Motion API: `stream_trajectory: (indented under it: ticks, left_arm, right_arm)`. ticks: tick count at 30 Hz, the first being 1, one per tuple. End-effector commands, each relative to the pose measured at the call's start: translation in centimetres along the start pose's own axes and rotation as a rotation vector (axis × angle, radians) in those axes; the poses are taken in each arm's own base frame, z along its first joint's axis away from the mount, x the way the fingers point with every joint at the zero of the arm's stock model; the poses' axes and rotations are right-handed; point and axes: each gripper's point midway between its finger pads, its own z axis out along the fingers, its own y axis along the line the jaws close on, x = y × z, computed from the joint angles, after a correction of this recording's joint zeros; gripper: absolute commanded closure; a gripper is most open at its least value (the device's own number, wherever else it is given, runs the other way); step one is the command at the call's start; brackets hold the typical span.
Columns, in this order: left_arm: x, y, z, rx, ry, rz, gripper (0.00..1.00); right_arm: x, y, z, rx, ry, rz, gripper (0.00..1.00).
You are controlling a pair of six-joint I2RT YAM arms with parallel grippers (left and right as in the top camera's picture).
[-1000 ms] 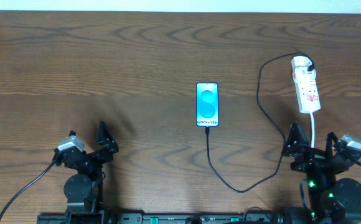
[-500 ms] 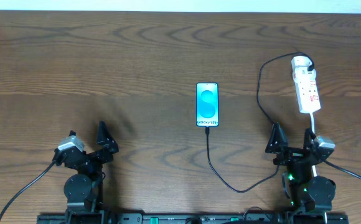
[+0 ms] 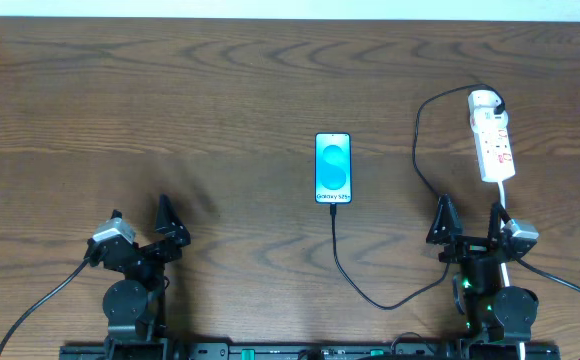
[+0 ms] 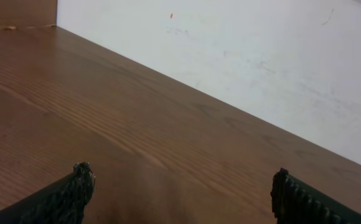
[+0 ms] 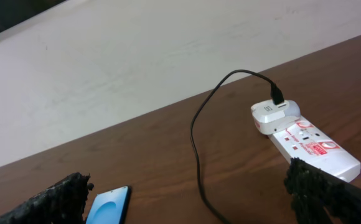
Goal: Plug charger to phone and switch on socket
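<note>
Overhead: left gripper (image 3: 140, 222) & right gripper (image 3: 468, 225) are sitting wide open, empty. Slim cyan-screened phone (image 3: 333, 168) is lying flat at centre, w/ thin black charger cable (image 3: 418, 160) running from it to narrow white power strip (image 3: 492, 140), far right.

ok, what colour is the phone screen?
Bright cyan-blue, with darker blue circles and small dark text at the bottom. The phone shows best in the overhead view.
</note>
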Motion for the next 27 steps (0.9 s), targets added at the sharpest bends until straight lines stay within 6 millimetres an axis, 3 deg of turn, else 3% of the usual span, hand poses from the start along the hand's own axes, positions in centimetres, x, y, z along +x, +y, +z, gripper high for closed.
stream_trajectory:
  ticks: [1,6,8,17,27]
  left_arm:
    - [1.5,1.1,0.1,-0.046,0.039,0.008,0.07]
    - [1.5,1.1,0.1,-0.046,0.039,0.008,0.07]
    - [1.5,1.1,0.1,-0.046,0.039,0.008,0.07]
    - [1.5,1.1,0.1,-0.046,0.039,0.008,0.07]
    - [1.5,1.1,0.1,-0.046,0.039,0.008,0.07]
  right_arm:
    - [0.2,0.2,0.0,-0.011,0.006,-0.056,0.01]
    - [0.5,0.1,0.0,-0.007,0.018,-0.097,0.01]
    - [1.9,-0.4,-0.1,0.008,0.075,-0.180,0.01]
    - [1.8,-0.2,-0.1,-0.007,0.073,-0.275,0.01]
    - [1.8,-0.2,-0.1,-0.006,0.071,-0.270,0.01]
